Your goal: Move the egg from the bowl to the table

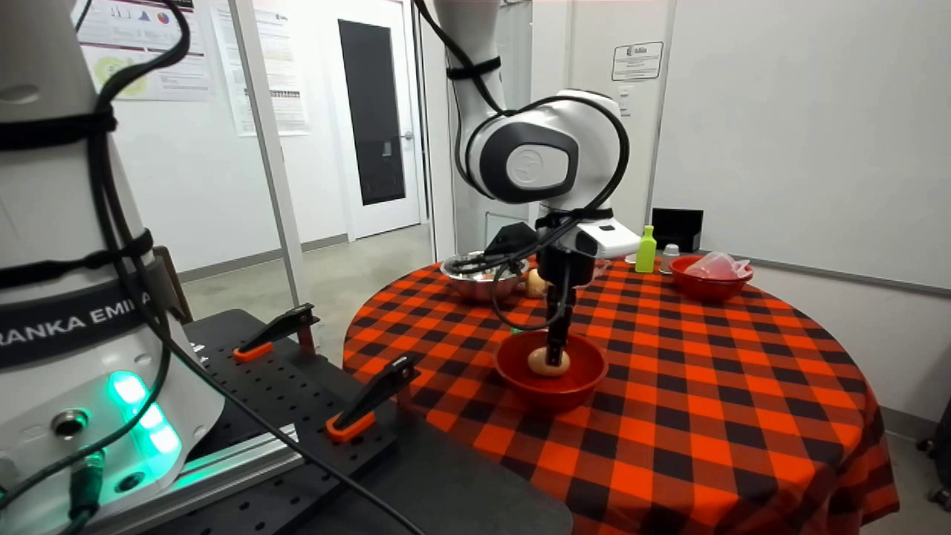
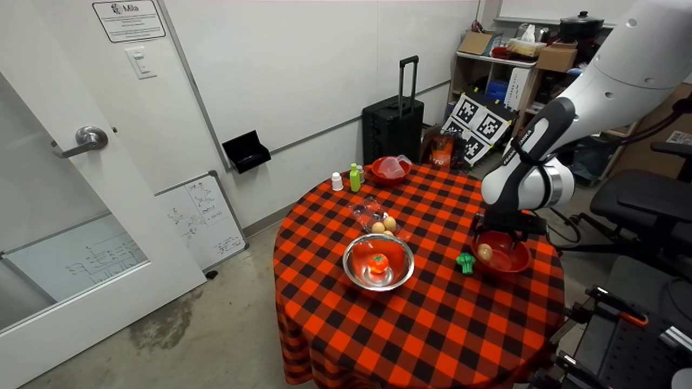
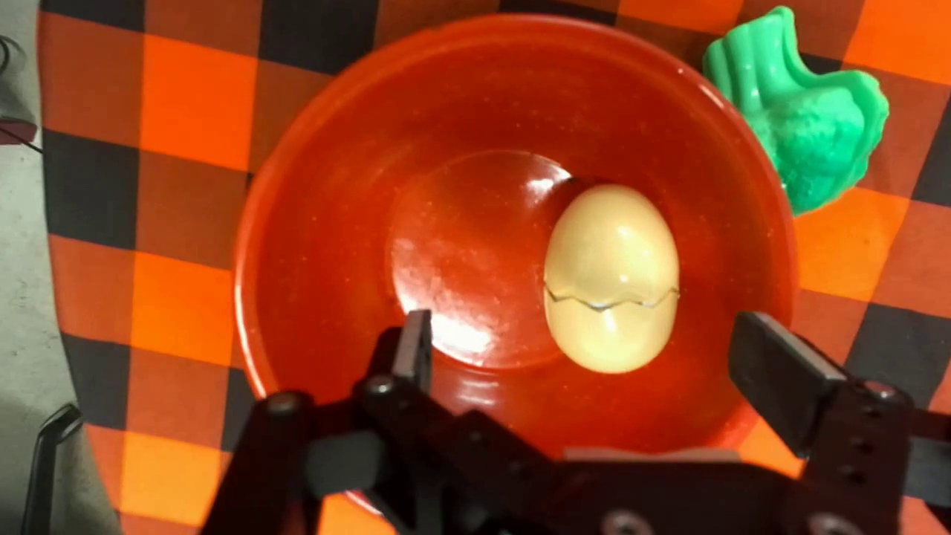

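Fingers (image 3: 776, 375) fill the bottom of the wrist view, spread well apart and clear of the egg (image 3: 611, 253) as far as I can see, so the hand (image 3: 582, 327) isn't holding anything. Past them is the red bowl (image 3: 334, 223), and the egg is inside it, on its side and off-centre, where the bottom curves up into the wall. So I'd call this the lining-up-for-the-grab step: egg not lifted, not on the bench (image 2: 432, 324) yet.

Seen from the wrist, it sits between the two fingers, a bit closer to the one on that view's right. Can't tell for sure if the tips are low enough to straddle it, though. Next move imo: nudge over to centre on the egg, drop if needed without catching the rim, then squeeze gently and lift straight up. Watch the green broccoli-looking toy (image 3: 806, 141) just beside the bowl on the way out.

Egg itself: tan, smooth, pretty shiny, with a zigzag crack-style seam running across it just below the middle in that view. Looks to me like a two-part toy, so I'd guess it's slippery and could pop at the seam if pinched badly. Closing should catch it on its long sides, at least.
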Tool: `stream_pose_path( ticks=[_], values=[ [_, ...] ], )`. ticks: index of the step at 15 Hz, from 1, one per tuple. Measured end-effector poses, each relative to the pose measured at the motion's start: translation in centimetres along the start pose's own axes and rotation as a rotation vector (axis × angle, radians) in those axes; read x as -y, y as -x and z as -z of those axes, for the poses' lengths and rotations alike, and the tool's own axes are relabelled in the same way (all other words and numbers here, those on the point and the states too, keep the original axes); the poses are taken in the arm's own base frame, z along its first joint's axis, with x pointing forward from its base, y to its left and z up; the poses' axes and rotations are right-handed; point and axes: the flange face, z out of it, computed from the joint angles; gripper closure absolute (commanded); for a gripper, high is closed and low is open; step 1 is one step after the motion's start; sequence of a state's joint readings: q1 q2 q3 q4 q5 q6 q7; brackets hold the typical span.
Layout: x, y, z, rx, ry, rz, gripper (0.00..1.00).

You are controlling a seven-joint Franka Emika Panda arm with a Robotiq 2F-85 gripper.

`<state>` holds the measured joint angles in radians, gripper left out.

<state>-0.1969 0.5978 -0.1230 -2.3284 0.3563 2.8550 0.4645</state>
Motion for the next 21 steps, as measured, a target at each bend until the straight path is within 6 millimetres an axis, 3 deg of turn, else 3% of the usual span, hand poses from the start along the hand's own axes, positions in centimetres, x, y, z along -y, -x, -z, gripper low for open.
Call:
stream_pose_path(
  ticks=[16, 21],
  values=[
    [0.1, 0.2, -2.4, 0.018, 0.029, 0.009, 0.0],
    [0.3, 0.2, -2.9, 0.021, 0.032, 0.012, 0.16]
  ],
)
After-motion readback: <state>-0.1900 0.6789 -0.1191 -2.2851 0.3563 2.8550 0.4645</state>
